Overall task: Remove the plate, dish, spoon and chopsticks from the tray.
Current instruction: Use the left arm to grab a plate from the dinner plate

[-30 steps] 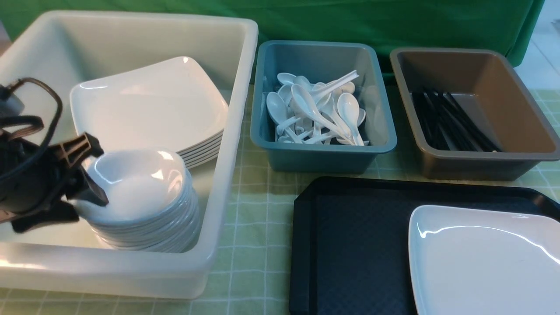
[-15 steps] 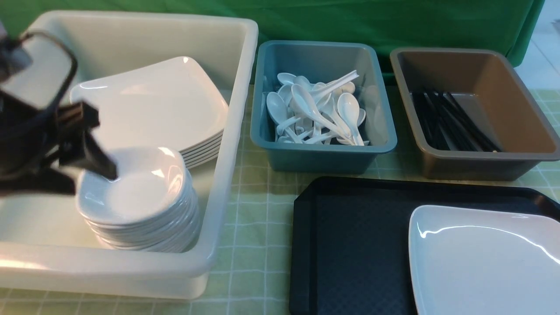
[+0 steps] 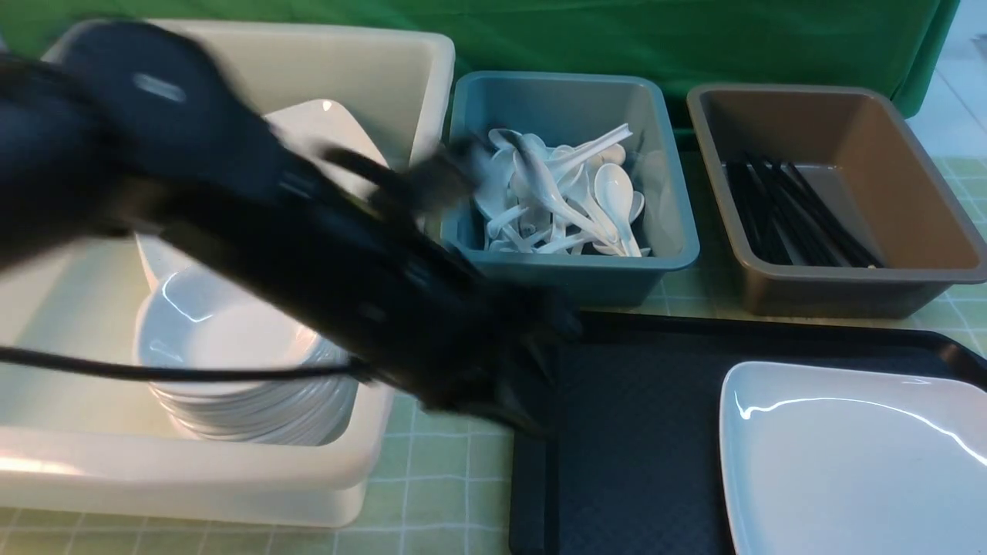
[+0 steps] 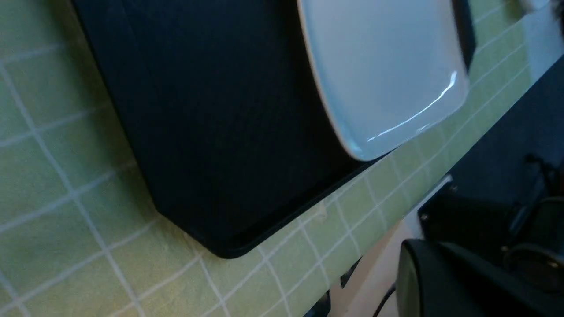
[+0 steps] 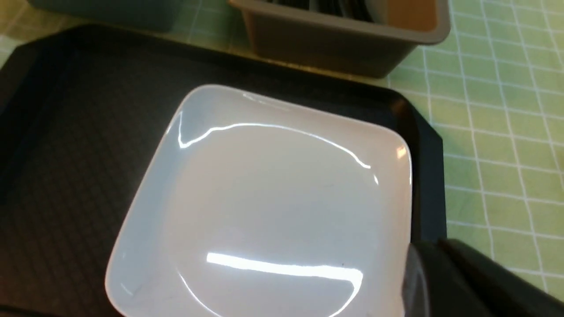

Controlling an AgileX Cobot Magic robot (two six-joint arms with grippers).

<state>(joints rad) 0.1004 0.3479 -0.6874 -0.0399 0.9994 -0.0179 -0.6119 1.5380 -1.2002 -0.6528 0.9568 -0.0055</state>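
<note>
1. The plate (image 3: 856,455) lies flat on the near right part of the tray (image 3: 632,432), with the clenched right gripper (image 5: 458,281) by its near right corner.
2. The left gripper (image 3: 524,385), blurred and clenched, hangs over the tray's left rim; the plate lies to its right.

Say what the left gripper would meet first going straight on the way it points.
Probably the bare floor of the tray, left of the plate; the left gripper is blurred, so depth is uncertain.
</note>
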